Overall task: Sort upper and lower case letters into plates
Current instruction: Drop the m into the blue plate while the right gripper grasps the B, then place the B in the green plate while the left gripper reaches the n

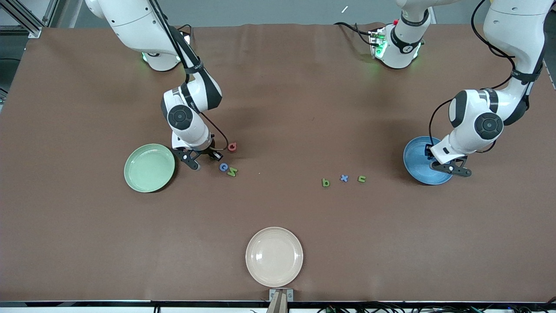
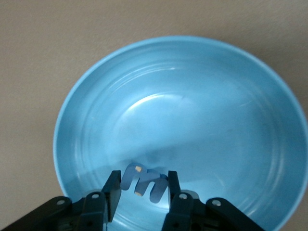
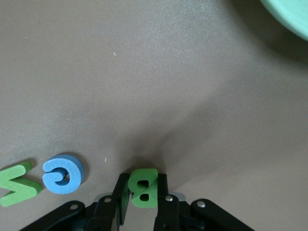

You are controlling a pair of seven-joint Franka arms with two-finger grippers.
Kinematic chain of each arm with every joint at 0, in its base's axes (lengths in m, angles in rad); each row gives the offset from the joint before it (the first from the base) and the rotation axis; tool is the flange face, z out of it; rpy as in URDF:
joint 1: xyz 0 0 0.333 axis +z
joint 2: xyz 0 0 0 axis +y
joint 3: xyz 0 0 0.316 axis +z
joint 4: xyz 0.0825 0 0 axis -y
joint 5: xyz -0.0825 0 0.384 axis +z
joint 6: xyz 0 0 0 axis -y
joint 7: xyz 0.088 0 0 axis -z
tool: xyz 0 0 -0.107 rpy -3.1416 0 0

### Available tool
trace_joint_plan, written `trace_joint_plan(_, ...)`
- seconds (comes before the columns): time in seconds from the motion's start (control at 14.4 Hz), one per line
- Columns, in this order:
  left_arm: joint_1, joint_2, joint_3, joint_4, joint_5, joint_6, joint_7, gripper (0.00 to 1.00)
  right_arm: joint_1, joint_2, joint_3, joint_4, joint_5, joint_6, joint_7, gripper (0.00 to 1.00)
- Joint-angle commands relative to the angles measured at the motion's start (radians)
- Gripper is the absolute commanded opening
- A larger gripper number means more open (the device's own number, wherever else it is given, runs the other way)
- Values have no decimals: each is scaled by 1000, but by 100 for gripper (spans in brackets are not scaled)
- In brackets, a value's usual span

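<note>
Broadly, the brown counter (image 1: 278,108) carries three plates: the pale green plate (image 1: 149,168) toward the right arm's end, the bright blue plate (image 1: 423,161) toward the left arm's end, and a cream-beige plate (image 1: 274,256) nearest the front camera, apparently not part of the sort.

The left end effector (image 2: 140,190) hangs over the blue plate, pinching a blue letter m (image 2: 143,182) just above the plate floor, evidently positioned for release there.

The right end effector (image 3: 142,192) is down at the counter beside the green plate, pressed together on a green capital B (image 3: 144,188), a grip suited to lifting it across.

Loose letters remain on the counter: a blue G (image 1: 223,167) touching a green N (image 1: 233,171), a pink letter (image 1: 232,147) nearby, and a separate row of green b (image 1: 325,183), blue x (image 1: 344,178) and green n (image 1: 361,178) between the plates.
</note>
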Motion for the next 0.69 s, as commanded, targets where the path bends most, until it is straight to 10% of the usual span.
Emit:
trace_joint_plan(0.0,18,-13,-8,-28,23,35,2,22,3,-4,-9,-12,-3,-5,17,1)
trace_joint_plan(0.42,18,-4,-8,-39,26,66,2,35,-121,-182,-15,30,-3,-218,-192,1)
trace_joint_plan(0.55,14,-15,-10,-37,26,64,5,87,-193,-222,-16,28,-4,-274,-301,1)
trace_joint_plan(0.62,12,-25,-20,-34,26,60,4,98,-247,-228,-16,25,-6,-278,-381,1)
